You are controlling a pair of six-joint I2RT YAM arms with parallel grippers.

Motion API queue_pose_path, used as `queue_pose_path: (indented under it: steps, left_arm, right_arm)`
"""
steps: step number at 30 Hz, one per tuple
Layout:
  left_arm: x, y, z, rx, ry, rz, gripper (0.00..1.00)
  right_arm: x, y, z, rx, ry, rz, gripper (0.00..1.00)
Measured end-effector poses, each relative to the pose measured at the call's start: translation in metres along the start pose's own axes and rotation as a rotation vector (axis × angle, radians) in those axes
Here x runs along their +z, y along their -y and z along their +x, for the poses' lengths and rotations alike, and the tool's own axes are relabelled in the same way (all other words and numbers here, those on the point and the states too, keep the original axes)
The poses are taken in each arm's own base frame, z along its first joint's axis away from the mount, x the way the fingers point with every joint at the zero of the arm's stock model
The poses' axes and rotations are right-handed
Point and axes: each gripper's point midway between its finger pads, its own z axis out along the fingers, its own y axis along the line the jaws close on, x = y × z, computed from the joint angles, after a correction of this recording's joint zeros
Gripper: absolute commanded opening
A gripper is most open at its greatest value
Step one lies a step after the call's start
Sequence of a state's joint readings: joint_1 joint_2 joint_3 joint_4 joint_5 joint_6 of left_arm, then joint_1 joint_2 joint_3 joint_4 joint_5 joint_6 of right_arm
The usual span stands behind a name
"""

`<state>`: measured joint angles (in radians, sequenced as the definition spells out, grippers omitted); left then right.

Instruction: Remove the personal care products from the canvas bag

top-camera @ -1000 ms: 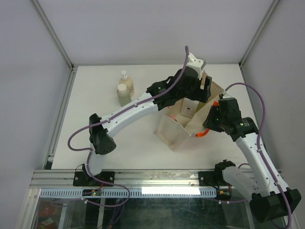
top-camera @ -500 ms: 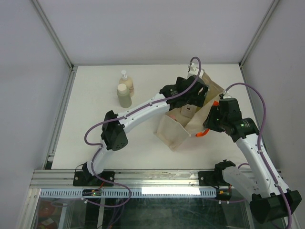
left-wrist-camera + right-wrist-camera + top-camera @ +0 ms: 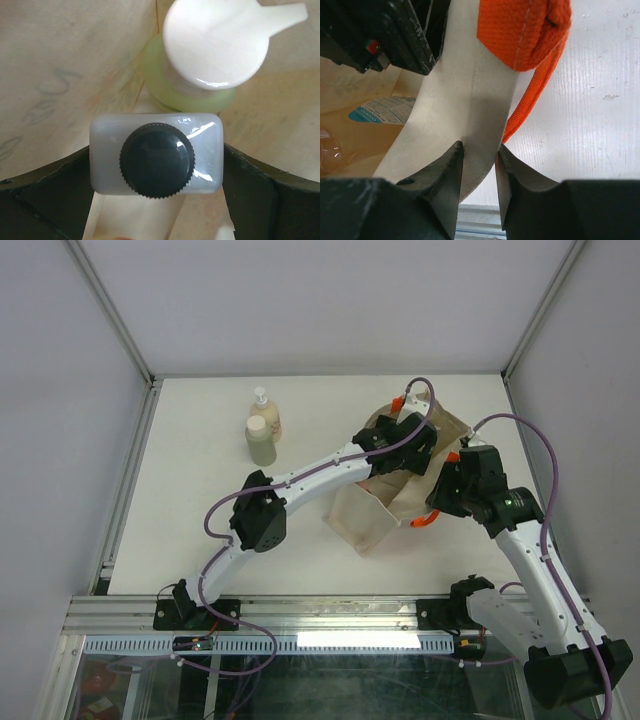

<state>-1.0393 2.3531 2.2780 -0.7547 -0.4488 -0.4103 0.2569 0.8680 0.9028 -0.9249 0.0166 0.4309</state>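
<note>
The canvas bag (image 3: 360, 515) stands right of centre, its mouth held open. My left gripper (image 3: 156, 167) is deep inside it, its wrist (image 3: 400, 438) at the mouth. Its jaws stand wide, one on each side of a translucent bottle with a dark cap (image 3: 156, 160). A pale green bottle with a white pump top (image 3: 200, 85) stands just behind it. My right gripper (image 3: 479, 160) is shut on the bag's cloth rim (image 3: 470, 100), below the orange handle (image 3: 522, 30). The peach pump bottle (image 3: 264, 412) and the beige bottle (image 3: 259, 440) stand on the table.
The bag's cloth walls (image 3: 60, 65) crowd my left gripper on both sides. The two bottles on the table stand left of the bag, near the back. A labelled item (image 3: 380, 110) lies inside the bag. Frame posts and walls bound the table.
My left arm has stretched forward and lowered its gripper from above the bag's mouth down into the bag. The right arm and the bag have stayed put.
</note>
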Motion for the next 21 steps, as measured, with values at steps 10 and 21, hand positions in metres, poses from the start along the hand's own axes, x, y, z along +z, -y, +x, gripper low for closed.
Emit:
queue_pose_path:
  steps: [10, 21]
  left_arm:
    - [0.015, -0.004, -0.008, -0.015, 0.025, -0.007, 0.71]
    - [0.016, -0.003, -0.009, 0.020, 0.028, 0.008, 0.18]
  right_arm:
    - [0.000, 0.000, 0.000, 0.000, 0.001, 0.000, 0.34]
    - [0.000, 0.000, 0.000, 0.000, 0.000, -0.003, 0.34]
